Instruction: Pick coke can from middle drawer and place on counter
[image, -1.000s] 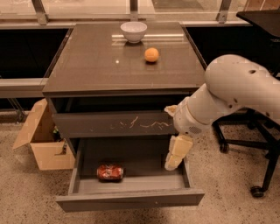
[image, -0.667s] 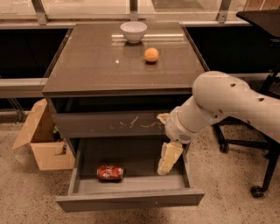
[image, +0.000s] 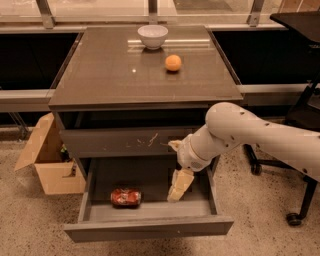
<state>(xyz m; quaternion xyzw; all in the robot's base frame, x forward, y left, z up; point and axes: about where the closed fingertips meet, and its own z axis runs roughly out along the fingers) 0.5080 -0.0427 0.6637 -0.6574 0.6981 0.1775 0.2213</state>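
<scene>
The coke can (image: 126, 197) lies on its side in the open middle drawer (image: 150, 227), left of centre. My gripper (image: 178, 187) hangs down into the drawer on the white arm, to the right of the can and apart from it. The counter (image: 110, 75) is the glossy grey-brown top of the cabinet, above the drawer.
A white bowl (image: 152, 36) and an orange (image: 173, 62) sit at the back of the counter. The drawer front with white scratches (image: 125, 142) is shut above the open one. An open cardboard box (image: 47, 162) stands on the floor at left. An office chair base (image: 295, 200) is at right.
My arm has swung left and lower, bringing the gripper deeper into the drawer and closer to the can. The can has not moved.
</scene>
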